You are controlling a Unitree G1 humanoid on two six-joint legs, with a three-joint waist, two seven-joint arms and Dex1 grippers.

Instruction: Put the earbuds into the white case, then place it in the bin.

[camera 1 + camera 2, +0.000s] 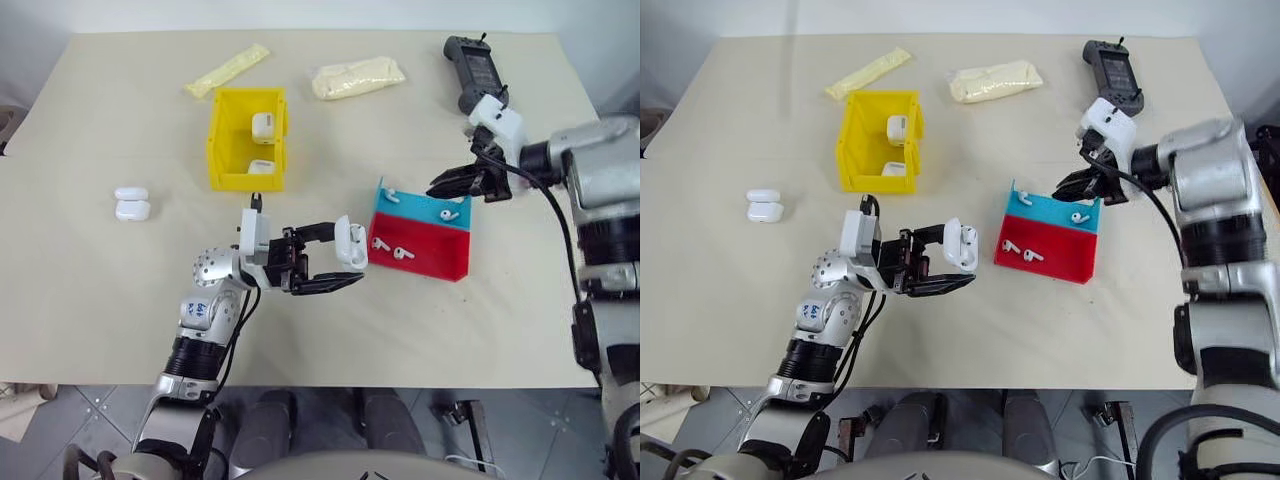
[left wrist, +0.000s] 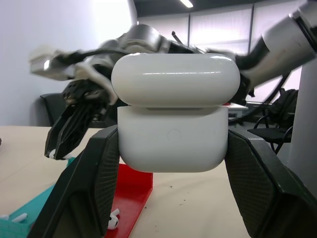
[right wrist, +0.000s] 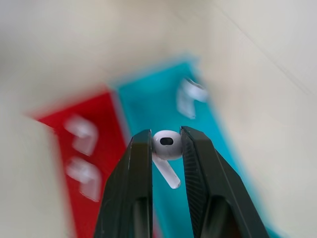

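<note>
Earbud pinched over the tray, case waiting, two ways I could be losing it.

I'm watching the bin point(image 1: 247, 140) at eleven o'clock, then the left gripper point(image 1: 345, 262) clamping the white case point(image 1: 351, 243), lid seemingly ajar; the right gripper point(image 3: 166, 148) is pinching an earbud point(image 3: 167, 145) by its head, risking slipping or twisting mid-transfer.

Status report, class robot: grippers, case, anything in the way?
Left gripper shut on white case. Right gripper pinching an earbud above the red-and-blue tray. Nothing between them.
</note>
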